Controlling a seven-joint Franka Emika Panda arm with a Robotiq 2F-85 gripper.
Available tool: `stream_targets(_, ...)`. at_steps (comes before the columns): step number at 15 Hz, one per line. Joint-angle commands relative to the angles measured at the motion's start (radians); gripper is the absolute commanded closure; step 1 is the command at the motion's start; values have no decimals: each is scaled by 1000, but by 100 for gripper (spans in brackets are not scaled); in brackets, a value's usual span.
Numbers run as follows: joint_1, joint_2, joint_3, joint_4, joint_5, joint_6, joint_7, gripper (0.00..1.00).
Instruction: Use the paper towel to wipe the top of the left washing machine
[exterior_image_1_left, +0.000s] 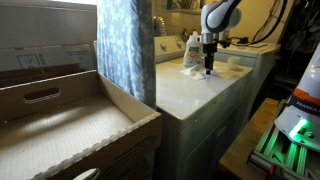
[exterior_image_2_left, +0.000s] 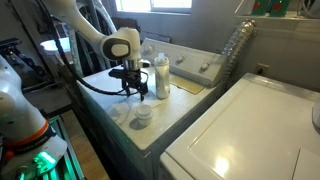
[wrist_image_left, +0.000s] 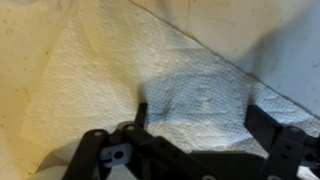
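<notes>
White towel, exterior view: the paper towel (exterior_image_1_left: 193, 69) lies on the top of the left washing machine (exterior_image_1_left: 200, 100), under the hand (exterior_image_1_left: 209, 70) and reaching a little out to one side of it. The hand points straight down.
Bottle and cup, exterior view: the detergent bottle (exterior_image_2_left: 161, 75) stands just beside the hand (exterior_image_2_left: 135, 92). A small cup (exterior_image_2_left: 143, 117) sits near the hand, on the camera's side.
Hand, wrist view: the fingers (wrist_image_left: 140, 115) are spread and pinch nothing. The towel (wrist_image_left: 150, 70) lies flat beneath the hand and fills the space between the fingers.
Contact: I cannot tell whether the tips press on the paper.
Risk, slipping: with too light a press, the hand would likely slide over the towel and leave it behind.
Risk, bunching: the thin paper may crumple or tear if only the narrow tips drag it.
Risk, collision: a wide stroke from the hand's place could knock over the bottle or push the cup.
</notes>
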Motion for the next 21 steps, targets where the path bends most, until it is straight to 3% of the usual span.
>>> stream_targets(1,-8,22,17,5,14,-21,-3,4)
stream_targets(9,4,42,44,43,98,-51,-16,9)
stream_targets(13,9,69,62,81,168,-94,-11,20)
stream_targets(15,9,82,69,96,182,-107,-3,41)
stream_targets(21,0,78,72,127,221,-147,4,88)
